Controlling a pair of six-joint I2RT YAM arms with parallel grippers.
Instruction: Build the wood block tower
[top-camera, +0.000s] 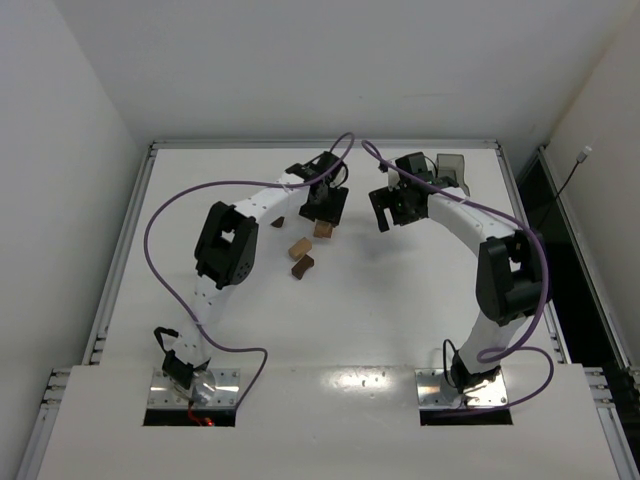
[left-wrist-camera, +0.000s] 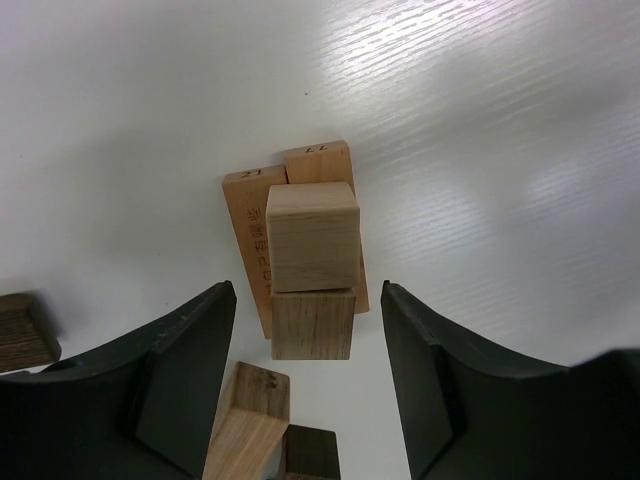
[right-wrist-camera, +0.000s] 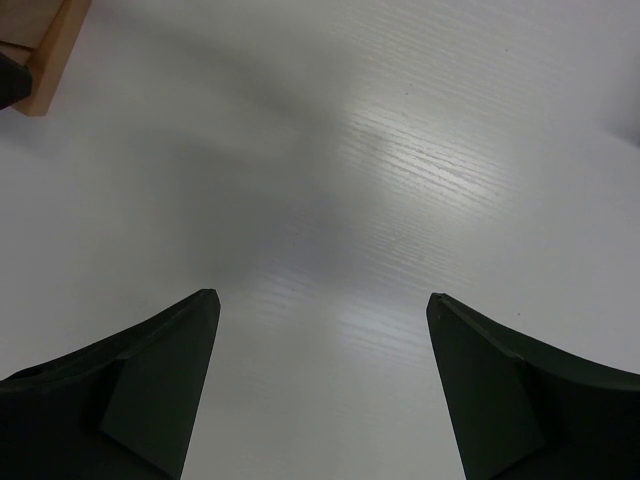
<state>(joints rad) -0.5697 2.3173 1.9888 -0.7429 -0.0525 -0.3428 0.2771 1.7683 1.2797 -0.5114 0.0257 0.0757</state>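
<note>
Left fingers (left-wrist-camera: 180, 380) apart beside the tower (left-wrist-camera: 312, 250), tan cubes (left-wrist-camera: 312, 235) on flat tan bars (left-wrist-camera: 245, 215); right fingers (right-wrist-camera: 150, 390) apart.

My left arm (top-camera: 225, 245) rises from its base at the near left, folds at the elbow and runs its forearm forward and to the right. At its end my left gripper (top-camera: 325, 205) points down at a tilt, its two dark fingers (left-wrist-camera: 180, 380) parted about halfway, pads facing each other. My right arm (top-camera: 510, 275) climbs from the near right base, bends, and reaches forward and to the left. My right gripper (top-camera: 392, 210) also faces down, its fingers (right-wrist-camera: 150, 390) spread wide. The two grippers hang near each other, apart.
</note>
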